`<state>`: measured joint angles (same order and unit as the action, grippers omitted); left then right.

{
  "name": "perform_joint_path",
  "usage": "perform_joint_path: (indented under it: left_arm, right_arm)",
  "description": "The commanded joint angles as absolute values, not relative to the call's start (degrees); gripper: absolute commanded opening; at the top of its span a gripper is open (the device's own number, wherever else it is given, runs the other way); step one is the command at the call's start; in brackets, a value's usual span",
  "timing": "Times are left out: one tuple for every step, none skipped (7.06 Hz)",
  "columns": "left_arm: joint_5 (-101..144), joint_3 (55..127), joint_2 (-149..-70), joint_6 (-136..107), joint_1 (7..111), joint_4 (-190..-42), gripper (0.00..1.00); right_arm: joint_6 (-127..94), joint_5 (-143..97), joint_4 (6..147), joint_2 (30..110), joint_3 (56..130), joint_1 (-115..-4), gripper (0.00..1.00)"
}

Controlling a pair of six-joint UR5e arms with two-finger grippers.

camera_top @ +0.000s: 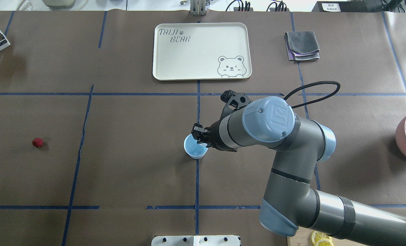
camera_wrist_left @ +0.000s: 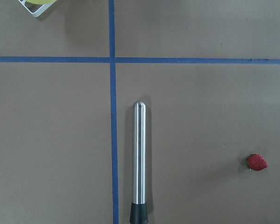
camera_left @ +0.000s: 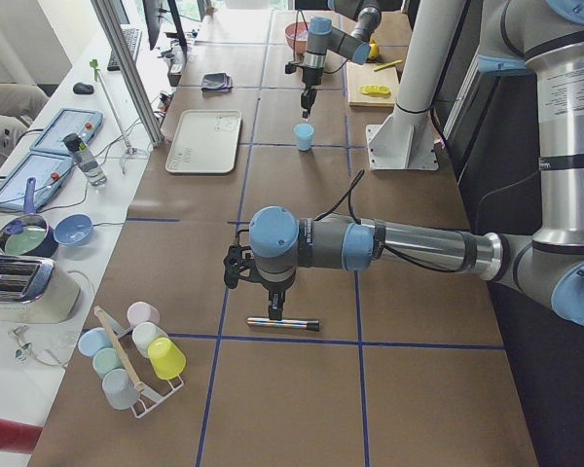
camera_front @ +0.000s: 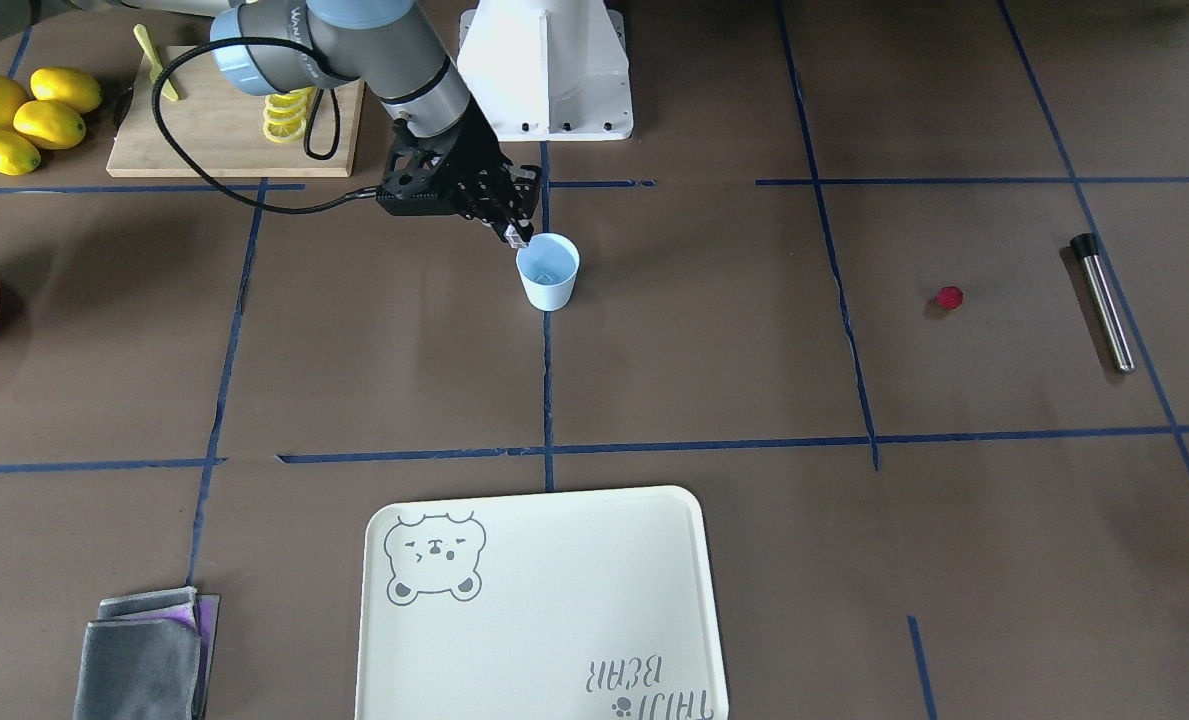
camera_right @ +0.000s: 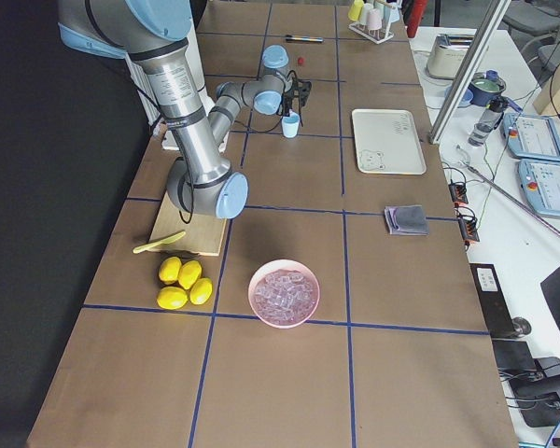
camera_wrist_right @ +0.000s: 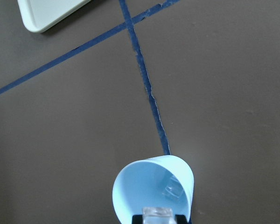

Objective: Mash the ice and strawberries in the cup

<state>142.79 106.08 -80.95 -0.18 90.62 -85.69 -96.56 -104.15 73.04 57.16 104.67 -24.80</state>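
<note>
The pale-blue cup (camera_front: 548, 270) stands upright near the table's middle; it also shows in the overhead view (camera_top: 195, 150). My right gripper (camera_front: 517, 235) hangs over the cup's rim, shut on a clear ice cube (camera_wrist_right: 158, 215). Another ice piece (camera_wrist_right: 173, 190) lies inside the cup (camera_wrist_right: 154, 186). The red strawberry (camera_front: 949, 297) lies on the table far from the cup, next to a steel muddler (camera_front: 1102, 300). My left gripper (camera_left: 275, 309) hovers over the muddler (camera_wrist_left: 139, 158); it is open. The strawberry (camera_wrist_left: 257, 162) shows in the left wrist view.
A pink bowl of ice (camera_right: 284, 292) sits at the right end. A cream tray (camera_top: 201, 51) and grey cloth (camera_top: 302, 46) lie across the table. Lemons (camera_front: 24, 115) and a cutting board (camera_front: 224, 130) are near my right base. A cup rack (camera_left: 131, 355) stands at the left end.
</note>
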Motion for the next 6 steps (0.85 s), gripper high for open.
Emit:
perform_joint_path:
  left_arm:
    - [143.7,106.08,-80.95,-0.18,90.7,-85.69,1.0]
    - [143.7,106.08,-80.95,-0.18,90.62,-85.69,1.0]
    - [143.7,106.08,-80.95,-0.18,90.62,-85.69,1.0]
    - [143.7,106.08,-80.86,-0.18,90.7,-85.69,1.0]
    - [143.7,106.17,-80.6,-0.18,90.7,-85.78,1.0]
    - [143.7,106.08,-80.51,-0.18,90.7,-85.69,1.0]
  right_arm:
    - [-96.68,-103.36,72.95,55.55,102.4,-24.26,0.29]
    - [-96.77,-103.27,73.21,55.02,101.44,-24.26,0.65]
    - [-96.77,-103.27,73.21,54.93,101.34,-24.26,0.99]
    - [-96.59,-103.27,73.13,55.02,101.6,-24.26,1.0]
    - [-96.07,-103.36,73.13,55.37,102.04,-24.34,1.0]
    - [-95.89,-104.14,73.21,56.85,104.13,-25.82,1.0]
